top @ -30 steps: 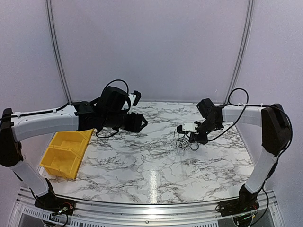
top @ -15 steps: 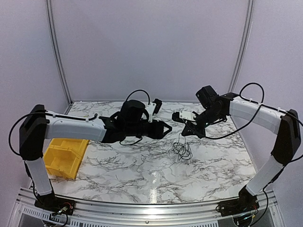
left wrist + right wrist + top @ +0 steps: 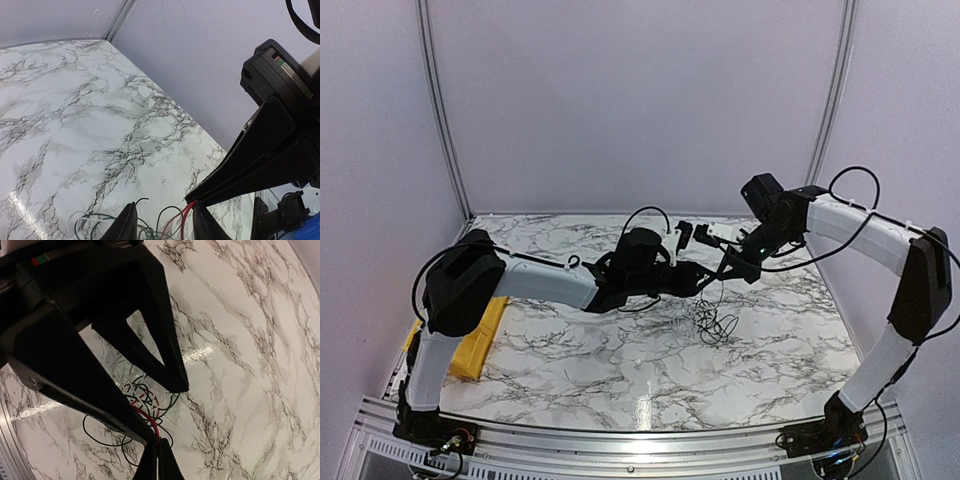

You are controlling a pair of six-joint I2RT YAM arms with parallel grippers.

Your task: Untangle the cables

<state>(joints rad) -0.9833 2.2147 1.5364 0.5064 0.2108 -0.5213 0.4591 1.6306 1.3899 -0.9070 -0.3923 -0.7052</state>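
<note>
Most of the untangling looks undone to me. The cables (image 3: 710,320) are one knotted bunch, right of centre on the table (image 3: 620,350), with no strand laid out apart from the rest. Their lower loops seem to reach the tabletop, though I cannot be sure they rest on it.

What has been managed is a lift. The right gripper (image 3: 156,450) has its two fingers pressed together on a red wire (image 3: 145,417) and holds that strand up, so the bunch trails down from it. The left gripper (image 3: 165,206) has its fingers spread apart, one on each side of the red wire, just beside the right one's tip and gripping nothing. My guess is that it is lining up for a second hold so the two can pull against each other. All the real separating is left to do.

The wires are hair-thin and limp. They are mostly black, with green, whitish and red among them, curled in loose overlapping rings that look as if they would snag on each other. The tabletop is glossy, marble-patterned and flat, and it shows a streak of glare. The fingers are matt black wedges tapering to narrow points. A yellow bin (image 3: 480,335) sits well off to the left, partly behind the left arm.
</note>
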